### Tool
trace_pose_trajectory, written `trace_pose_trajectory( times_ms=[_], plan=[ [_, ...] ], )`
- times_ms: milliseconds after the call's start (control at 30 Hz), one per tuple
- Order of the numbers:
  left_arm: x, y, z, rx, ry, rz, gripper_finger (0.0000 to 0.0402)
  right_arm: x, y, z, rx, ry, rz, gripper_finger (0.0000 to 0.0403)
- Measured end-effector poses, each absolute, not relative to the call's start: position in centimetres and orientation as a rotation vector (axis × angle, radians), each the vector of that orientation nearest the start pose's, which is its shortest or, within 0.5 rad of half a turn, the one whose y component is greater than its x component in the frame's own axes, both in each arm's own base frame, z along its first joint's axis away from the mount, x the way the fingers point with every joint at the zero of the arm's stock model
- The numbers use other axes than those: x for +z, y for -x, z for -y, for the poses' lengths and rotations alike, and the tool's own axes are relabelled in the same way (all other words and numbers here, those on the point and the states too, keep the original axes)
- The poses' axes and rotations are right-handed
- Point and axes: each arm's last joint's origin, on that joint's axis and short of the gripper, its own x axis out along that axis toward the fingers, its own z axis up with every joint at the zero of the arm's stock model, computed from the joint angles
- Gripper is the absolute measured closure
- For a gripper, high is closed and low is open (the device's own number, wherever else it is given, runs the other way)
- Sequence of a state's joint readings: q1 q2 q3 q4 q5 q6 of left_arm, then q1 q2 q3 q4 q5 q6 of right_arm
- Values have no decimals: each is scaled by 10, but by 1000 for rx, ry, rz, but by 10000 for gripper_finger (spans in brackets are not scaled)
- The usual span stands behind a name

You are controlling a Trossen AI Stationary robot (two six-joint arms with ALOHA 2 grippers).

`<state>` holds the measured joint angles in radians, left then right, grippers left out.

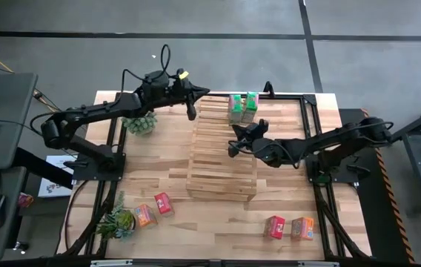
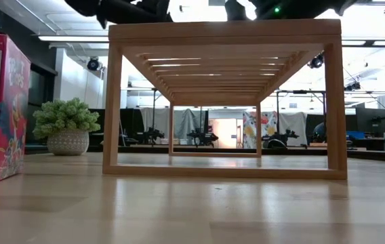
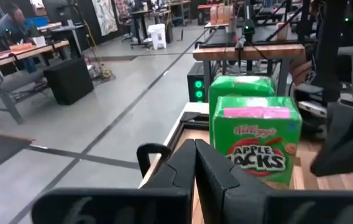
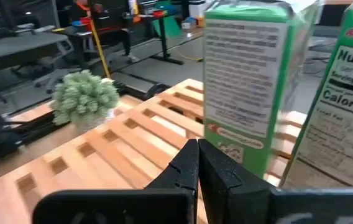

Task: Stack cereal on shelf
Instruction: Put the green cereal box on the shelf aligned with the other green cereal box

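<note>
Nearest, red-pink and orange cardboard cereal boxes lay on the tabletop (none gripped). The pale slatted wooden shelf carried two green cereal boxes at its far edge. Right gripper and left gripper hovered there, fingers pressed together.

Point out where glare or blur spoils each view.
Low view: bright ceiling lights wash out the area above the shelf, silhouetting the arms. Right wrist view: the near green cereal box is soft. Left wrist view: the left gripper is blurred. High view: evenly lit.
</note>
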<state>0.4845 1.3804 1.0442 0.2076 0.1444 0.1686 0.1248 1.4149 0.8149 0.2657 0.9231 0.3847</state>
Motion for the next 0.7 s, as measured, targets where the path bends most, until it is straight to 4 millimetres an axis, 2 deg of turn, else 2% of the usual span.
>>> trace_pose_trajectory(
  times_ms=[200, 400, 700],
  plan=[
    [309, -279, -142, 333, -100, -164, 401, 249, -296, -9, -906, -179, -121, 403],
    [299, -285, -145, 333, -77, -187, 401, 249, -296, 0, -941, -192, -110, 403],
    [293, -288, -147, 334, -64, -202, 401, 249, -296, 18, -964, -243, -96, 403]
  ],
)
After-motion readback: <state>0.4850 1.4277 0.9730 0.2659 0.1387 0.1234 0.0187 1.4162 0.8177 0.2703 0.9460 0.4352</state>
